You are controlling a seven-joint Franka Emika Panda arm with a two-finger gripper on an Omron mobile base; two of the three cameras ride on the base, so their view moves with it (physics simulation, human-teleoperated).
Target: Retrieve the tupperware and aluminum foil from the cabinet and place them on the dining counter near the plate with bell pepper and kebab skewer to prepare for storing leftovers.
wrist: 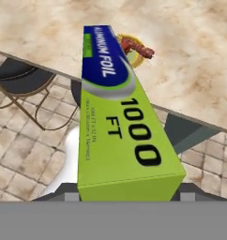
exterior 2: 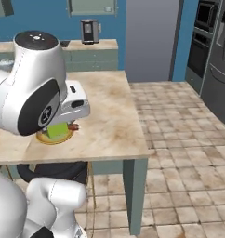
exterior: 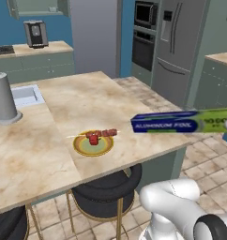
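Observation:
The aluminum foil (exterior: 181, 123), a long dark-blue carton with a lime-green end, hangs level in the air just past the right front edge of the dining counter (exterior: 110, 101). My gripper (wrist: 129, 196) is shut on its green end, and the blue end points toward the counter. The plate (exterior: 93, 144) with reddish food sits near the counter's front edge, left of the carton's tip. From the hand camera the plate (wrist: 136, 50) peeks out beyond the carton (wrist: 115, 117). In the right base view my arm covers most of the plate (exterior 2: 51, 138). The tupperware is out of view.
Dark round stools (exterior: 106, 187) stand under the counter's front edge. A grey cylinder (exterior: 3, 98) and a sink (exterior: 24, 96) are at the counter's left. Fridge (exterior: 181, 42) and wall ovens (exterior: 144, 33) stand behind; tiled floor lies to the right.

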